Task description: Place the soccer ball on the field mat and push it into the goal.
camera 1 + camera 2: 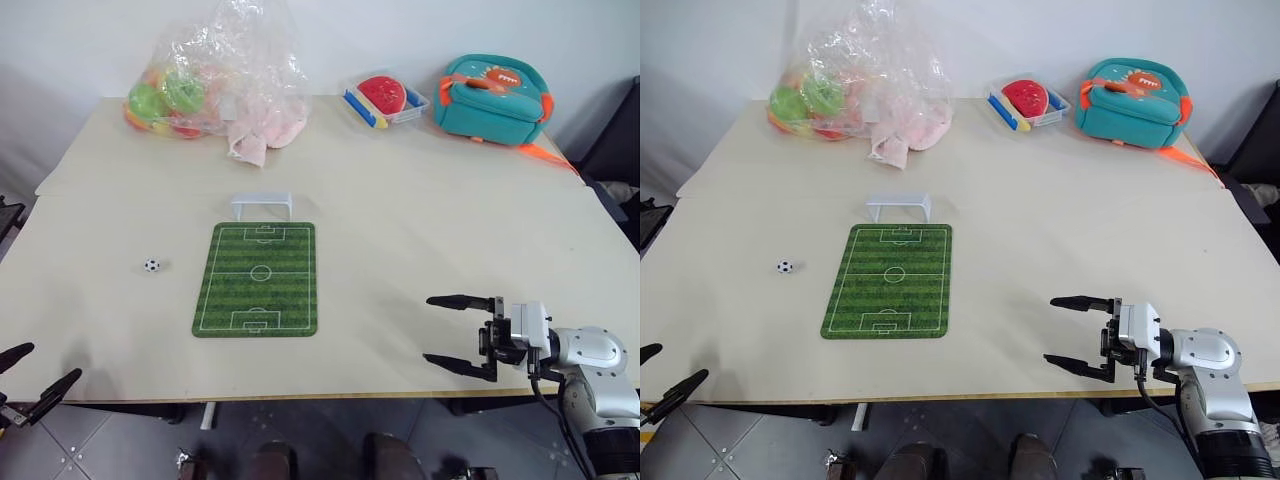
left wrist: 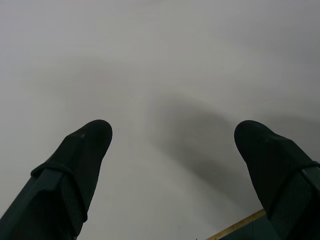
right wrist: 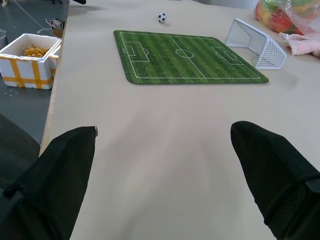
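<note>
Right now your soccer ball (image 1: 151, 265) sits on the bare desk (image 1: 420, 220), just left of the field mat (image 1: 258, 279) and apart from it, while the goal (image 1: 262, 206) stands at the mat's far end. Your right gripper (image 1: 447, 333) hovers over the desk's near right edge with fingers spread wide and empty, and your left gripper (image 1: 30, 374), off the desk's near left corner, is likewise wide open, holding nothing
</note>
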Robot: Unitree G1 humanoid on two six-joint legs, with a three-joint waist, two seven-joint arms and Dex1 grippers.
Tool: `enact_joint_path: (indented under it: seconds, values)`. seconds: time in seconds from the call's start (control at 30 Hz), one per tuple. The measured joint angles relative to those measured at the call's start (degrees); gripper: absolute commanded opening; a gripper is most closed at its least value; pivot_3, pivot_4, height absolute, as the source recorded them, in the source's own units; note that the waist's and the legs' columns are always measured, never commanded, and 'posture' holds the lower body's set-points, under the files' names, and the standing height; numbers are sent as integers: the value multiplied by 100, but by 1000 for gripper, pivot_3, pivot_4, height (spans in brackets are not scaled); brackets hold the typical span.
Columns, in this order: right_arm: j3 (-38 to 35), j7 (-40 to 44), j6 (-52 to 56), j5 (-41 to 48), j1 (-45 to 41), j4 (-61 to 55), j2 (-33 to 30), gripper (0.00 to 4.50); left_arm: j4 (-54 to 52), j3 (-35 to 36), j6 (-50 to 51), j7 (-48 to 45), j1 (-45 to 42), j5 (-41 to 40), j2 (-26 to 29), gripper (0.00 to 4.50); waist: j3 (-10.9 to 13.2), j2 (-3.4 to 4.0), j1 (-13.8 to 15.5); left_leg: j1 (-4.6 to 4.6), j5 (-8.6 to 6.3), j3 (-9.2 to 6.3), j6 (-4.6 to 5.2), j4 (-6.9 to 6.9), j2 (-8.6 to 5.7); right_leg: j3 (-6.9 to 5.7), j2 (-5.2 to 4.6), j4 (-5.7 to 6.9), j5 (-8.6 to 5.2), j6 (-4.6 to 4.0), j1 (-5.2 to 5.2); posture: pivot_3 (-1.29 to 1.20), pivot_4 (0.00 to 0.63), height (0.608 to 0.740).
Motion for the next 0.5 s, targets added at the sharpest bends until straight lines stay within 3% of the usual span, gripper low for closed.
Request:
enact_joint_path:
  seconds: [0.5]
  values:
    - [37, 1, 163, 195, -152, -45, 334, 4500, -747, 202, 885, 110, 244, -371, -282, 4484, 0, -1, -8, 0, 0, 0, -1, 1, 19, 1, 0, 1, 0, 0, 0, 0, 150, 740]
